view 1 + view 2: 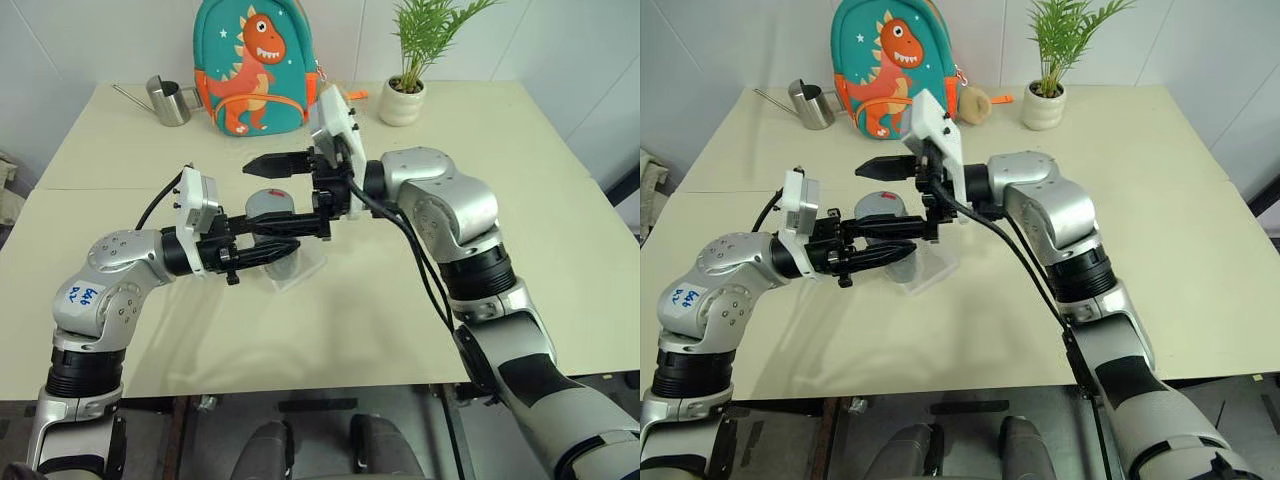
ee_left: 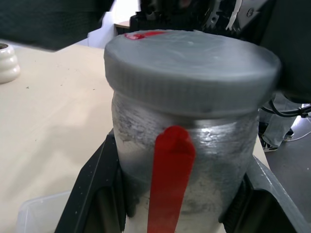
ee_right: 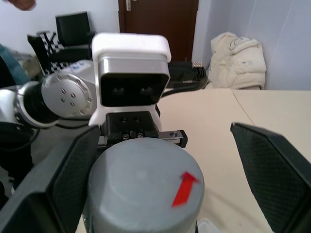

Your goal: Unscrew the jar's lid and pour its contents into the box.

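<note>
My left gripper [image 1: 268,238] is shut on the silvery-grey jar [image 2: 194,160], which has a red strip down its side, and holds it above the table. The grey lid [image 3: 146,189] with a red mark sits on the jar. My right gripper [image 1: 256,197] points left and stands open, one finger on each side of the lid [image 1: 270,203], without touching it. The clear plastic box [image 1: 300,268] lies on the table just under the jar. The contents are hidden inside the jar.
A teal dinosaur backpack [image 1: 255,65] stands at the back of the cream table [image 1: 500,130]. A steel watering can [image 1: 170,100] is to its left. A potted plant [image 1: 405,95] is to its right. The table's front edge [image 1: 330,390] runs just below the arms.
</note>
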